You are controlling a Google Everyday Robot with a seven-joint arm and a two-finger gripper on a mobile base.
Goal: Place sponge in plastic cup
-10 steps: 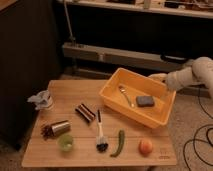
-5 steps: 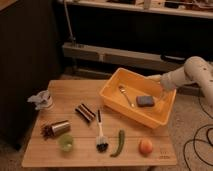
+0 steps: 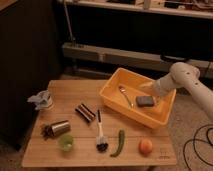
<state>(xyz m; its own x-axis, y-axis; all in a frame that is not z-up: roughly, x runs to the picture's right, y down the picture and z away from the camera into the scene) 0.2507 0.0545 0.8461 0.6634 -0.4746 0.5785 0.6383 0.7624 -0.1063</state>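
Note:
A dark grey sponge [image 3: 145, 101] lies inside the yellow bin [image 3: 112, 97] on the right side of the wooden table. A small green plastic cup [image 3: 66, 142] stands upright near the table's front left edge. My gripper [image 3: 146, 89] reaches in from the right on the white arm [image 3: 181, 77] and hangs over the bin, just above and behind the sponge. It is far from the cup.
A metal spoon [image 3: 125, 95] lies in the bin beside the sponge. On the table [image 3: 65, 90] are a crumpled grey-white object [image 3: 42, 100], a dark bar [image 3: 85, 112], a tipped metal can [image 3: 58, 128], a brush [image 3: 101, 135], a green pepper [image 3: 119, 142] and an orange [image 3: 145, 146].
The arm has swung left and down from beyond the bin's right rim to over the bin, bringing my gripper close above the sponge. Nothing on the table has moved.

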